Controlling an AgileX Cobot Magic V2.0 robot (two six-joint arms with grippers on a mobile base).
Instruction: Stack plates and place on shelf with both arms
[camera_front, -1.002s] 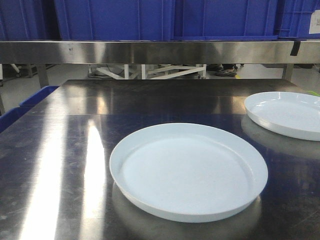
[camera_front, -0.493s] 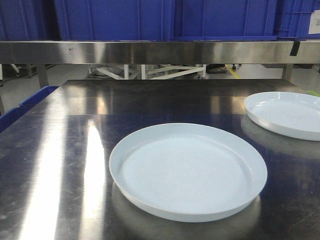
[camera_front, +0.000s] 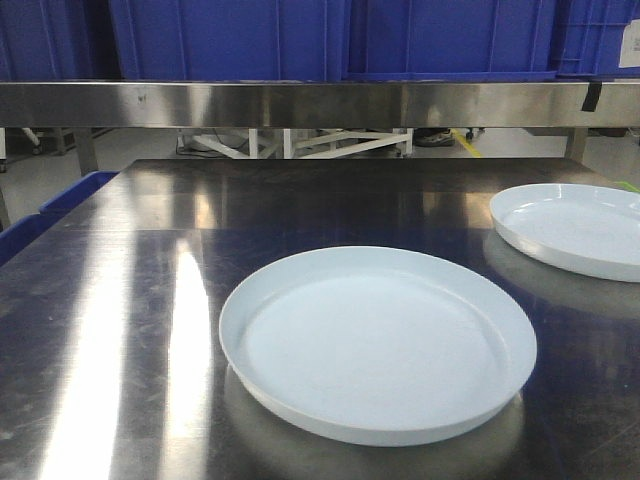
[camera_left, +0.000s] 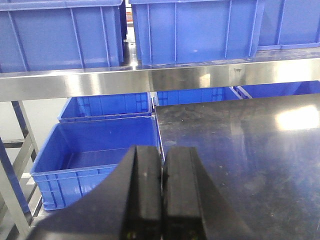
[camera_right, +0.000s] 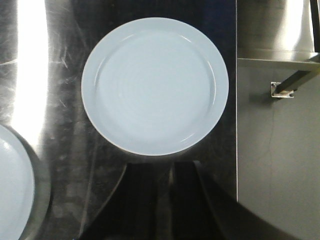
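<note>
A: Layout?
B: Unstacked on tabletop (camera_front: 130, 300): near plate (camera_front: 378, 345) centre, second plate (camera_front: 570, 228) far right. Shelf (camera_front: 300, 103) spans the far edge.
A: Grip state?
B: Left gripper (camera_left: 162, 160) and right gripper (camera_right: 171, 172) both pressed together, empty.

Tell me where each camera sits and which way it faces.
Front view: low before the tabletop, facing forward over the near plate and right plate to the shelf; no robot part.
Left wrist: left of the tabletop, facing blue crates; left gripper below, jaws together.
Right wrist: overhead, facing down on the right plate; right gripper below, jaws together.
Shared: front and right wrist show both plates.
</note>
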